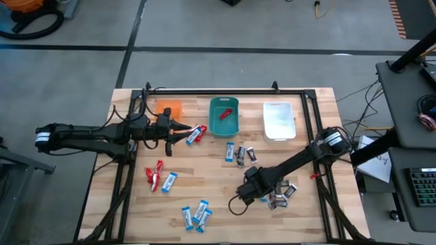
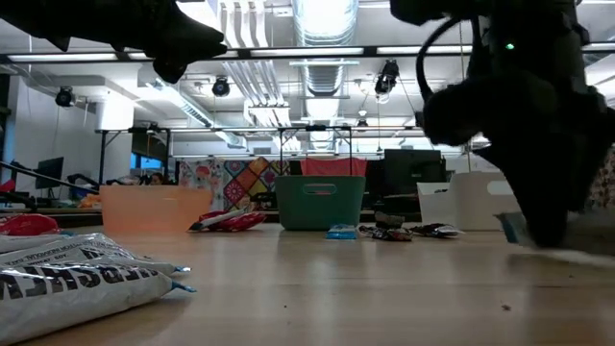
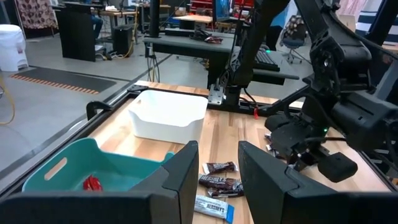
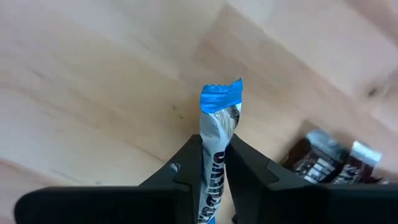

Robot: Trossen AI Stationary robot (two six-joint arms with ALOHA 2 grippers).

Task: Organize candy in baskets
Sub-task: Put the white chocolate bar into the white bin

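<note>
The right gripper [image 4: 213, 163] is low over the bench [image 1: 204, 173], well in front of the whitish basket [image 1: 278, 120], and its fingers [image 4: 180, 171] press on a blue-and-white candy bar [image 4: 217, 134] from both sides — the wrapper stands up between them with its crimped blue end poking out past the tips. Just beside this grip lies a cluster of dark silver-grey bars [image 1: 281, 196] on the wood.

The left gripper [image 1: 178, 128] hangs in front of the orange basket [image 1: 168, 109], between it and the teal basket [image 1: 224, 116]. Its fingers [image 3: 180, 180] stand apart with nothing between them; a blue-and-white bar and a red one [image 1: 196, 134] lie just past the tips.

The teal basket holds one red candy [image 3: 92, 183]. In front of it, toward the whitish basket, sit a blue-and-white bar and more dark bars [image 1: 242, 155]. Farther out from the orange basket are a red pair with a blue-and-white bar [image 1: 159, 178], and nearest the front edge of the bench — three blue-and-white bars [image 1: 196, 216].
</note>
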